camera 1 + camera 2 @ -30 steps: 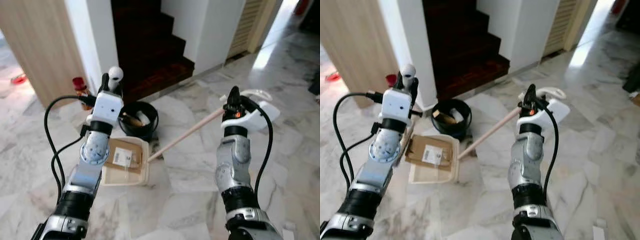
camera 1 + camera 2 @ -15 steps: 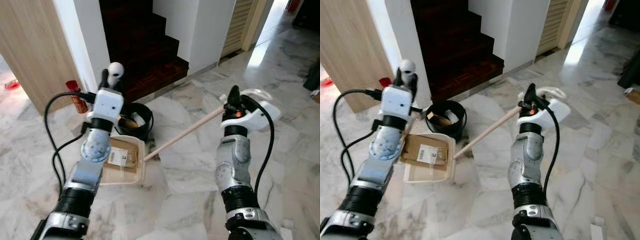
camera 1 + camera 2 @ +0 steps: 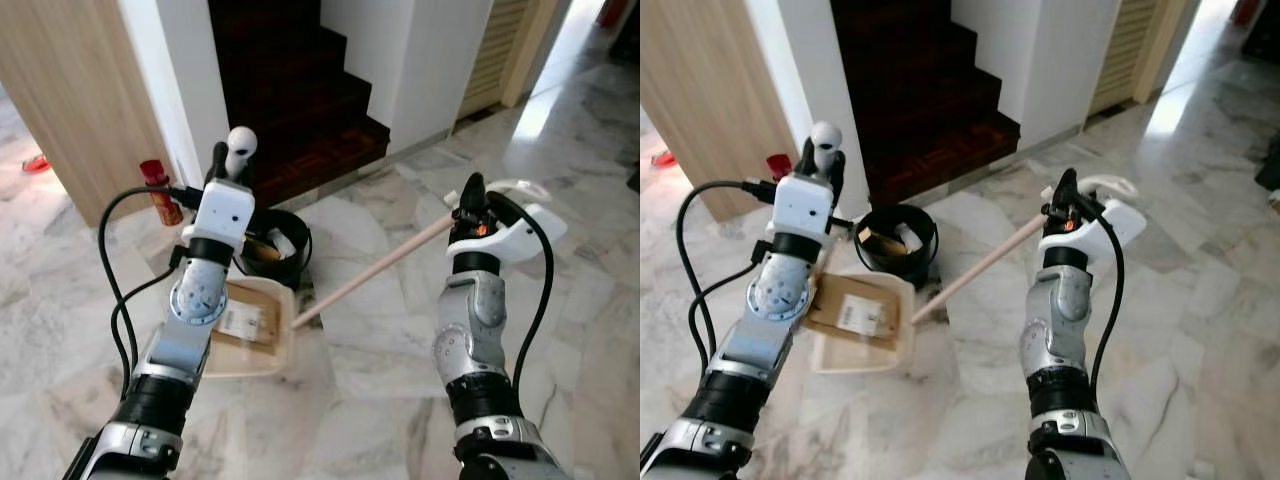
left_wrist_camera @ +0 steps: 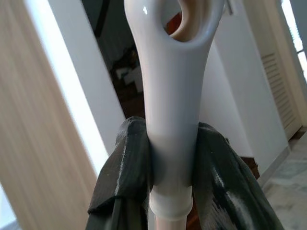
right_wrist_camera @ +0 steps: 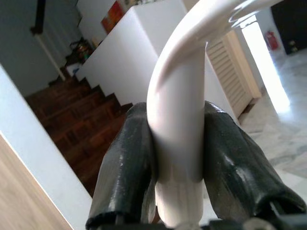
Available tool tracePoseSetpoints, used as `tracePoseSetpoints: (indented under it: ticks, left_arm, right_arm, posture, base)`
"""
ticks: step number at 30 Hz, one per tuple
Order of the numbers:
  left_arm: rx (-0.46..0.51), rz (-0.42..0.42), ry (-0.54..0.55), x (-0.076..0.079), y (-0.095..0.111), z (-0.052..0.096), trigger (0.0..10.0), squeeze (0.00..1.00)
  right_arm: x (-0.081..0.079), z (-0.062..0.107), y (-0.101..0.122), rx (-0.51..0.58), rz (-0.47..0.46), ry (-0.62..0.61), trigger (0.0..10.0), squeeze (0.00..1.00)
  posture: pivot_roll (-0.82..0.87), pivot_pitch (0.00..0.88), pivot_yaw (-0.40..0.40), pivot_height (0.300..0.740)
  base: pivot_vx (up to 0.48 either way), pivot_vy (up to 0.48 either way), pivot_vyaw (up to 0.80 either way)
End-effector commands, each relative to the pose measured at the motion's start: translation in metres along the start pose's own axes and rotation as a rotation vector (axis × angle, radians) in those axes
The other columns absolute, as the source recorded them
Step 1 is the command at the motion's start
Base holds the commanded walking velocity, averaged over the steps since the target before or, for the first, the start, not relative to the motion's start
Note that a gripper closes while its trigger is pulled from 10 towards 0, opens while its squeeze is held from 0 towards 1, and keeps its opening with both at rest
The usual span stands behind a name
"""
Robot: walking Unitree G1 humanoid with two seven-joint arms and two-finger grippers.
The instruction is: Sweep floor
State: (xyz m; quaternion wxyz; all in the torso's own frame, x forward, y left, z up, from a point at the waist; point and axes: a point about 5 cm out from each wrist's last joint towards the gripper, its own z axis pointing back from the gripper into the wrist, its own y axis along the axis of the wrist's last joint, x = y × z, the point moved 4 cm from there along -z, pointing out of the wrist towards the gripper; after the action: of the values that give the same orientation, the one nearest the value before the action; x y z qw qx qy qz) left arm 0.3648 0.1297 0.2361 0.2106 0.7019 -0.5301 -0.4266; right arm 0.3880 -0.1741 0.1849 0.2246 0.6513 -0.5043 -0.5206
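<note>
Dustpan handle is clamped by right gripper, long axis toward 8 o'clock; broom stick upright, clamped by left gripper.

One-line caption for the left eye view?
Left gripper holds broom stick; right gripper holds slanting dustpan handle.

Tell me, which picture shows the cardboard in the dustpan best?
The right eye view: the cardboard lies open to see in the cream dustpan. In the left eye view the left arm covers part of it. The wrist views show gripped handles, not the cardboard.
</note>
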Motion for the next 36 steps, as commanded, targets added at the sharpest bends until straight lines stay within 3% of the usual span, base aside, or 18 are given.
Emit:
tracePoseSetpoints:
  ticks: [1,16,24,36]
  left_arm:
    - [0.073,-0.036,0.016,-0.0077,0.0156,-0.0083,10.0,0.0]
    - [0.073,-0.027,0.013,-0.0041,0.0151,-0.0087,10.0,0.0]
    - [0.081,-0.028,0.016,-0.0048,0.0169,-0.0095,10.0,0.0]
    - [0.083,-0.037,0.029,-0.0091,0.0175,-0.0097,10.0,0.0]
  right_arm:
    - [-0.0124,-0.0074,0.0171,0.072,-0.05,0.02,10.0,0.0]
    - [-0.0143,-0.0082,0.0189,0.074,-0.034,0.035,10.0,0.0]
    - [-0.0166,-0.0094,0.0189,0.071,-0.032,0.042,10.0,0.0]
    - [-0.0152,-0.0089,0.0195,0.072,-0.027,0.039,10.0,0.0]
  posture:
    - [0.12,0.0,-0.034,0.74]
    - [0.11,0.0,-0.037,0.74]
    - [0.11,0.0,-0.041,0.74]
    - [0.11,0.0,-0.042,0.74]
  base:
    - [0.289,0.0,0.0]
    - [0.289,0.0,0.0]
    - [0.289,0.0,0.56]
    - [0.289,0.0,0.07]
